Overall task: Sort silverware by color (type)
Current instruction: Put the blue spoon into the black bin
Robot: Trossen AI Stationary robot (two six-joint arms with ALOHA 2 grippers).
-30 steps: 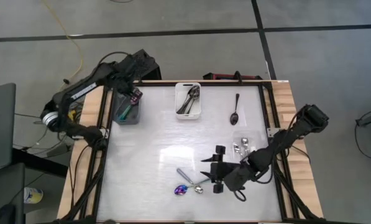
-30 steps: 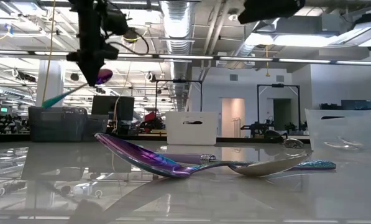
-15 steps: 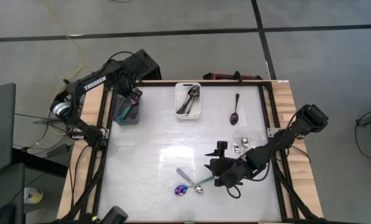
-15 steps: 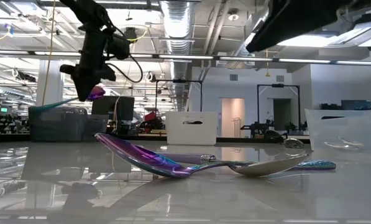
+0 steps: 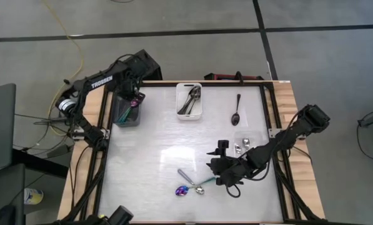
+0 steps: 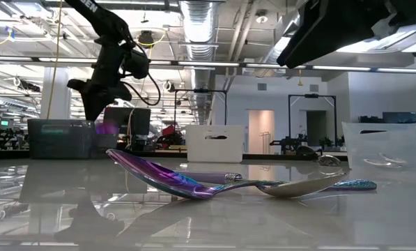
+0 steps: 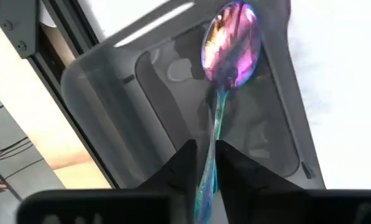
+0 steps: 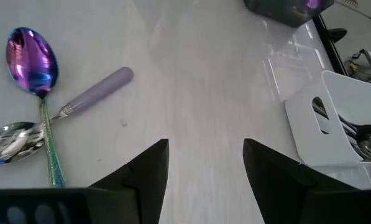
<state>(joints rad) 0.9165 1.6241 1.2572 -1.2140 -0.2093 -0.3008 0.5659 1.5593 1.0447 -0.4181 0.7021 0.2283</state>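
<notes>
Slantwise over the grey bin (image 7: 141, 118), a purple spoon (image 7: 230, 43) is pinched by its teal handle between the left gripper's (image 7: 202, 163) fingers, above the table's far left corner. Another purple spoon (image 8: 31, 59) and a silver spoon (image 8: 8, 142) lie crossed on the table (image 5: 155, 150), just ahead of the right gripper (image 8: 205, 165), whose fingers are spread and hold nothing.
</notes>
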